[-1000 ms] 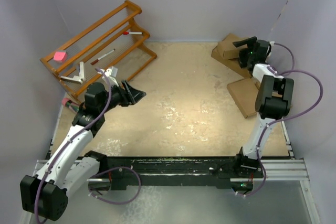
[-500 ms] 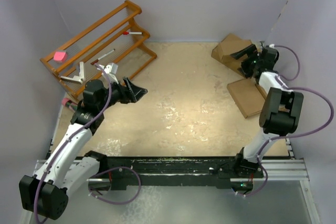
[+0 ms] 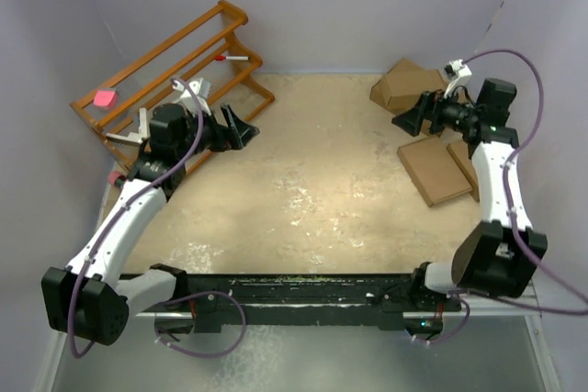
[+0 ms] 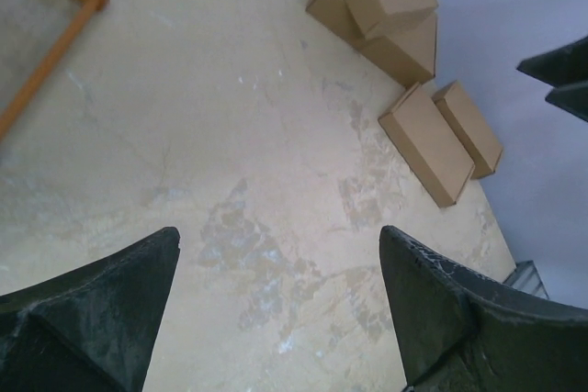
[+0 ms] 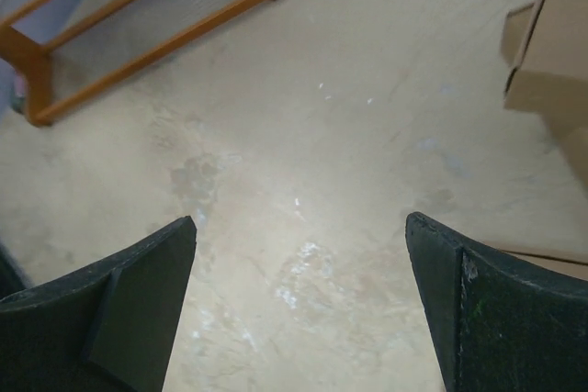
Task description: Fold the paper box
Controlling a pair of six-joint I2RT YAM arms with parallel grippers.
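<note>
The paper box, a flat die-cut sheet, shows in none of the views. My left gripper (image 3: pixel 241 126) hangs beside the wooden rack (image 3: pixel 175 80), open, with only bare tabletop between its fingers (image 4: pixel 277 236). My right gripper (image 3: pixel 409 117) hovers at the back right, pointing left just in front of the larger ready-made brown box (image 3: pixel 404 84). It is open too, and nothing lies between its fingers (image 5: pixel 300 222).
Two flat brown boxes (image 3: pixel 434 169) (image 3: pixel 464 158) lie side by side at the right, near the larger box (image 4: pixel 381 6). The rack holds markers and a pink item (image 3: pixel 106 96). Purple walls close in the beige tabletop (image 3: pixel 312 190) on three sides.
My left arm has drawn back toward the rack and its jaws have opened wider. My right arm has risen and turned by the boxes, its gripper now pointing left.
</note>
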